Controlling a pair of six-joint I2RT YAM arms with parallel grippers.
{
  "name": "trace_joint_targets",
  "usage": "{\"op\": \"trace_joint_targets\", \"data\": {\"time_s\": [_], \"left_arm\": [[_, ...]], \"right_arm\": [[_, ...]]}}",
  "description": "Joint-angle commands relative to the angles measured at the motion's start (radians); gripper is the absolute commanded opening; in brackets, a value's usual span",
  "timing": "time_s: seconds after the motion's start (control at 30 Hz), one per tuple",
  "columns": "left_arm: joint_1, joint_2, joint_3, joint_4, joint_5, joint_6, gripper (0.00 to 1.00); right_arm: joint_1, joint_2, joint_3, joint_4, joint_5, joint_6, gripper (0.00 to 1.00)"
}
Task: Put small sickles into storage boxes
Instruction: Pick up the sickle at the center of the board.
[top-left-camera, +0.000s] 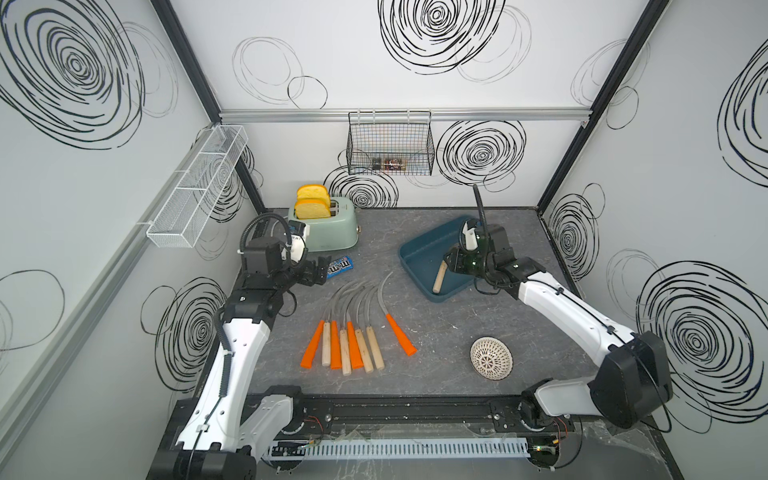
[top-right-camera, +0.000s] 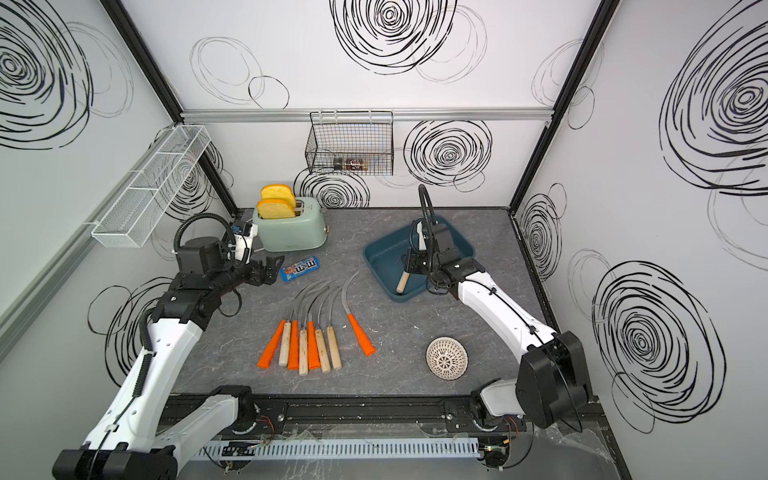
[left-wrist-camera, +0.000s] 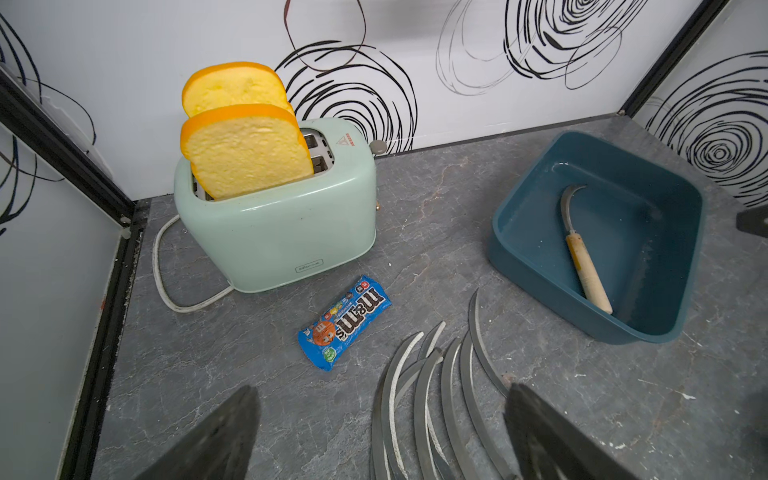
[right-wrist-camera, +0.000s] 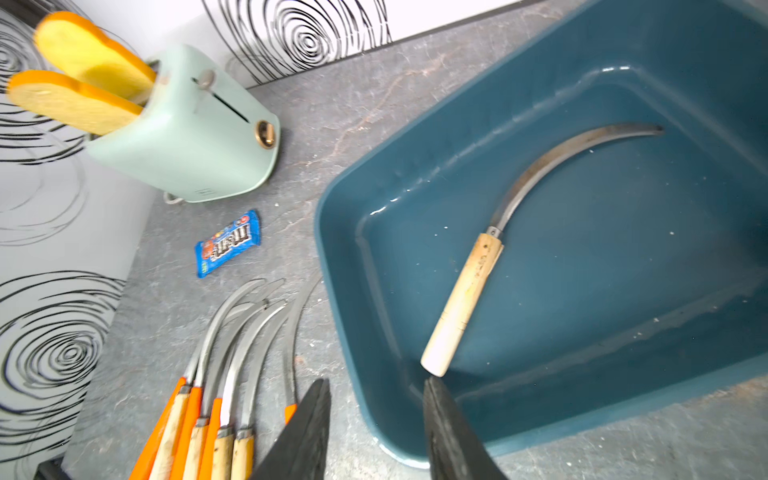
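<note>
White mesh shelf (top-left-camera: 195, 187): fixed to the left wall, above the surface.
Left arm (top-left-camera: 245, 336): reaches in from the near edge; the left jaws stand wide apart, released, with nothing between them. They hang above the blade tips of the row, beside the packet.
Mint-green toaster (top-left-camera: 328, 232): at the far left of the grey marbled surface (top-left-camera: 436, 340), with two yellow bread slices (top-left-camera: 312, 208) upright in its slots.
Blue candy packet (top-left-camera: 340, 267): flat on the surface, just in front of the toaster.
Row of seven small sickles (top-left-camera: 345, 349): side by side, three orange handles and four pale wooden ones pointing to the near edge, curved grey blades overlapping at the far end.
Black wire basket (top-left-camera: 390, 143): hung on the back wall rail, two small items inside.
Lone orange-handled sickle (top-left-camera: 401, 334): just right of the row, apart from it.
Dark teal plastic tray (top-left-camera: 424, 249): right of centre, set askew.
Wooden-handled sickle (right-wrist-camera: 461, 303): flat inside the tray, handle butt near its near wall.
Right arm (top-left-camera: 569, 316): over the tray; the right jaws are parted, grasping nothing, the handle butt just beyond one tip.
White openwork bowl (top-left-camera: 491, 357): near the right arm, well apart from the tray.
</note>
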Motion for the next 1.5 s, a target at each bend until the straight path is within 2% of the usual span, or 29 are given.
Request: {"op": "trace_joint_targets", "data": {"time_s": [0.0, 0.17, 0.3, 0.6, 0.77, 0.93, 1.47], "left_arm": [[-0.006, 0.013, 0.036, 0.0, 0.025, 0.026, 0.96], [-0.006, -0.002, 0.027, 0.021, 0.011, 0.025, 0.96], [-0.006, -0.015, 0.014, 0.03, 0.004, 0.015, 0.96], [-0.005, -0.024, 0.015, 0.004, -0.022, 0.027, 0.96], [-0.001, -0.042, -0.016, 0.004, -0.051, 0.028, 0.96], [0.028, -0.023, -0.017, -0.017, -0.062, -0.026, 0.96], [0.095, -0.068, -0.066, -0.03, -0.03, -0.02, 0.96]], "right_arm": [[0.022, -0.043, -0.045, 0.002, 0.011, -0.021, 0.45], [0.051, -0.039, -0.08, 0.013, -0.002, -0.02, 0.48], [0.082, 0.008, -0.05, -0.027, 0.018, -0.035, 0.52], [0.167, 0.063, 0.0, -0.091, 0.061, -0.082, 0.54], [0.239, 0.111, 0.04, -0.169, 0.05, -0.115, 0.53], [0.327, 0.131, 0.04, -0.207, 0.065, -0.133, 0.53], [0.461, 0.251, 0.048, -0.266, -0.011, -0.146, 0.52]]}}
